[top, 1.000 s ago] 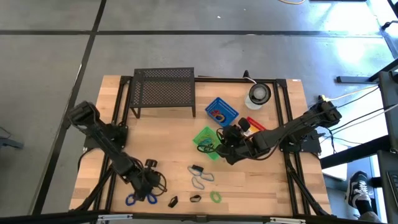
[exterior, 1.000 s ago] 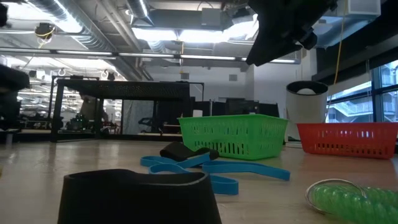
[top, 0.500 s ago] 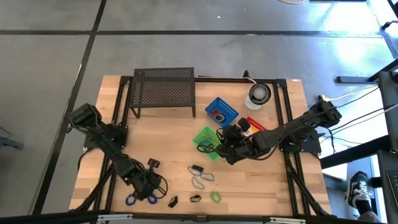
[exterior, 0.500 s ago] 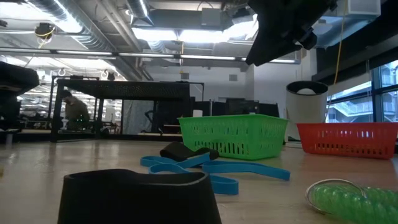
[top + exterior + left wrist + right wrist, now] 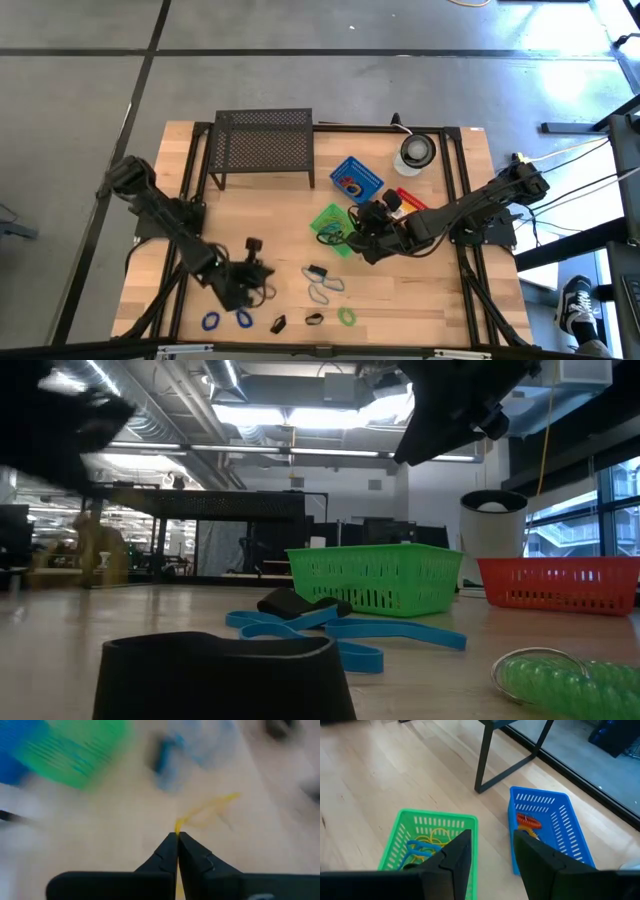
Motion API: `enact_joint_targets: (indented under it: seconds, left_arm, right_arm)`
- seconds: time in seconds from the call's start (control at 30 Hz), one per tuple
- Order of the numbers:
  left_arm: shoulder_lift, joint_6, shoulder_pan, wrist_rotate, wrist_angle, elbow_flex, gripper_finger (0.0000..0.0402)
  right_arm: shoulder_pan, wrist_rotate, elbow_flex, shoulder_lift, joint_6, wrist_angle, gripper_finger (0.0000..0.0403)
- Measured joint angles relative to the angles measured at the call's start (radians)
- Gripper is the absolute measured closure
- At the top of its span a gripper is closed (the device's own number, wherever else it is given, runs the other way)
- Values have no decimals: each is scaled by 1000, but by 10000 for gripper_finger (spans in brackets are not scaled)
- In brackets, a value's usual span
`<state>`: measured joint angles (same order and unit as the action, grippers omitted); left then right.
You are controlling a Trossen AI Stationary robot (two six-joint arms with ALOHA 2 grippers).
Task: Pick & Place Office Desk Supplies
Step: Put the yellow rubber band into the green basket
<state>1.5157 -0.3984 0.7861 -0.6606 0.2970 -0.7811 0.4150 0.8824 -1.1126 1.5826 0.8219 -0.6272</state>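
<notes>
On the wooden counter (image 5: 270,215), near the middle, sit three small baskets. The green basket (image 5: 427,837) has yellow loops (image 5: 436,839) and a blue loop (image 5: 415,846) inside. The blue basket (image 5: 547,827), at about 1 o'clock from the green one in the high view, has a red-orange thing (image 5: 527,821) in it. The red basket (image 5: 560,582) is at 3 o'clock from the blue one; I cannot tell what is in it.

The left gripper (image 5: 258,275) is low over the counter toward 7 o'clock, its arm stretched in from the left edge. Its fingers (image 5: 167,855) are pressed tight together on a thin yellow band (image 5: 207,810), which trails out from the tips.

The right gripper (image 5: 352,222) hangs over the green basket, its arm reaching in from 3 o'clock. Its fingers (image 5: 455,857) are partly apart and hold nothing.

More supplies lie along the near edge: two blue loops (image 5: 225,320), small black clips (image 5: 296,321), a green coil (image 5: 346,316) and pale loops (image 5: 325,288).
</notes>
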Motion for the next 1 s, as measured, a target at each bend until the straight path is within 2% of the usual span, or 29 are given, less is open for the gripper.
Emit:
enact_joint_targets:
  seconds: [0.13, 0.23, 0.37, 0.5, 0.67, 0.83, 1.0]
  left_arm:
    - [-75, 93, -40, -254, -181, -2, 399]
    - [-112, 203, -76, -362, -334, -2, 398]
    - [-134, 402, -122, -405, -573, -3, 398]
    - [-136, 536, -172, -396, -753, -4, 398]
    - [-136, 542, -223, -336, -757, -4, 398]
    - [-103, 534, -260, -112, -731, -4, 398]
    - [-53, 539, -299, 83, -732, -4, 398]
  right_arm:
    - [-7, -14, 0, 0, 6, 26, 257]
    - [-12, -58, 0, 0, 2, 65, 257]
    - [-13, -101, 0, 0, -54, 119, 256]
    - [5, -53, 1, 0, -127, 236, 256]
    - [53, -45, 1, 0, -305, 401, 256]
    - [86, -48, 1, 27, -523, 518, 256]
    - [79, -163, 1, 83, -709, 671, 256]
